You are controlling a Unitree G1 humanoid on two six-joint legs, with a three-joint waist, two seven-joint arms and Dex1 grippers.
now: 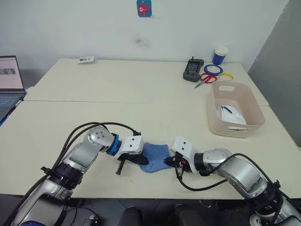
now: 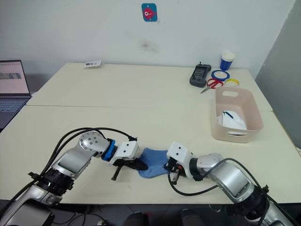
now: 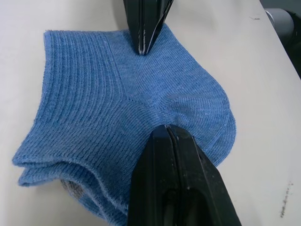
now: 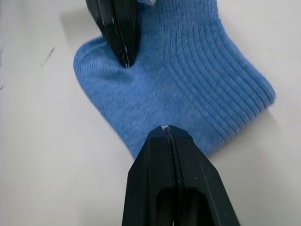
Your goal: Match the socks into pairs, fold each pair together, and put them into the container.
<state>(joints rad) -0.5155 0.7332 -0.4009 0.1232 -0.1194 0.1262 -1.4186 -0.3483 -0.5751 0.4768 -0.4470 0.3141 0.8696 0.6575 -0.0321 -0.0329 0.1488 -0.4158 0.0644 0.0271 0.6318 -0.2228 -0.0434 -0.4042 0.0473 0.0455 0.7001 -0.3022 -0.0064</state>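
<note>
A light blue sock bundle (image 1: 154, 154) lies flat near the table's front edge, with several cloth layers showing at one end (image 3: 56, 174). My left gripper (image 1: 131, 163) is at the bundle's left side, shut, with its fingertips (image 3: 143, 44) together over the cloth. My right gripper (image 1: 170, 162) is at the bundle's right side, also shut, its fingertips together at the sock (image 4: 188, 70). The pink-beige container (image 1: 212, 113) stands at the right and holds a folded white pair (image 1: 230, 115).
At the back right are a blue-and-white paper cup (image 1: 220, 55), tape rolls (image 1: 213, 69), red scissors (image 1: 205, 79) and a black device (image 1: 193, 69). A laptop (image 1: 9, 82) sits at the far left. A small card (image 1: 86, 59) lies at the back.
</note>
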